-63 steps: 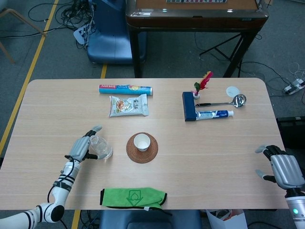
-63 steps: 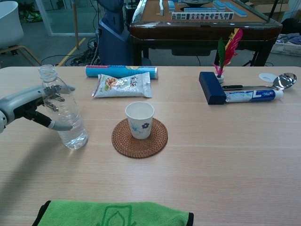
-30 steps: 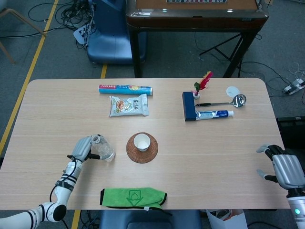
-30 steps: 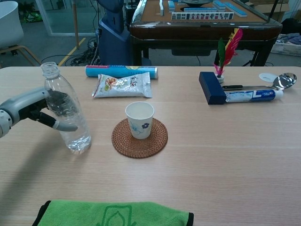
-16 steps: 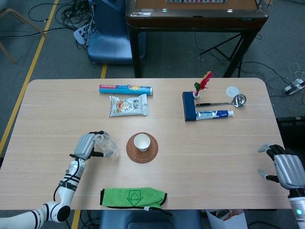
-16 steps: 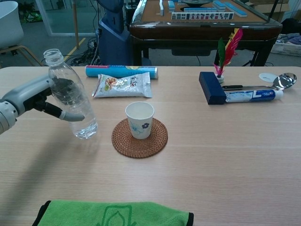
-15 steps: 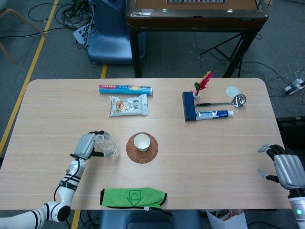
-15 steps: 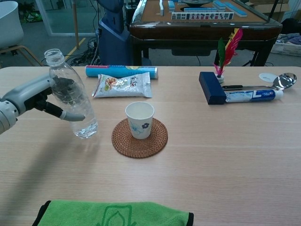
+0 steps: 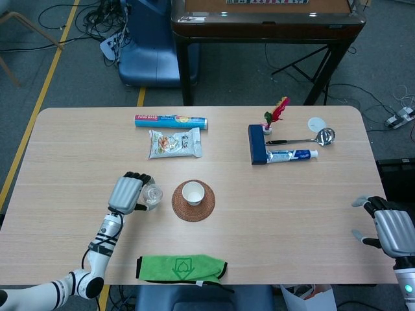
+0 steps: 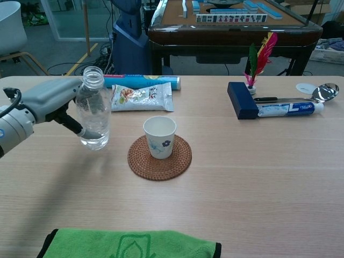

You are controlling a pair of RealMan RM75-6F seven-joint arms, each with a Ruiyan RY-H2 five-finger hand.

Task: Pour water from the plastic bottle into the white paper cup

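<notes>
Left hand [image 10: 51, 105], one: gripping the plastic bottle [image 10: 93, 109], one, uncapped and upright, lifted just off the table [image 9: 305, 207], left of the cup.

Green cloth [image 9: 181, 268], one: lying at the near edge, partly cut off in the chest view.

Woven coaster [image 10: 159, 157], one: carrying the white paper cup [image 10: 159, 137], one, standing upright with its mouth open, near the bottle but not touching it.

Far row: one blue roll [image 9: 170, 121], one snack packet [image 9: 174, 143].

Further right: one dark blue box [image 9: 257, 144], one toothpaste tube [image 9: 292, 155], one ladle [image 9: 305, 138], one feathered shuttlecock [image 9: 275, 115], one white disc [image 9: 316, 124]. Broad bare tabletop is lying between the coaster and the right edge.

Right hand [image 9: 388, 229], one: hanging off the table's right corner, fingers spread, holding nothing; its wrist is cut off by the frame.
</notes>
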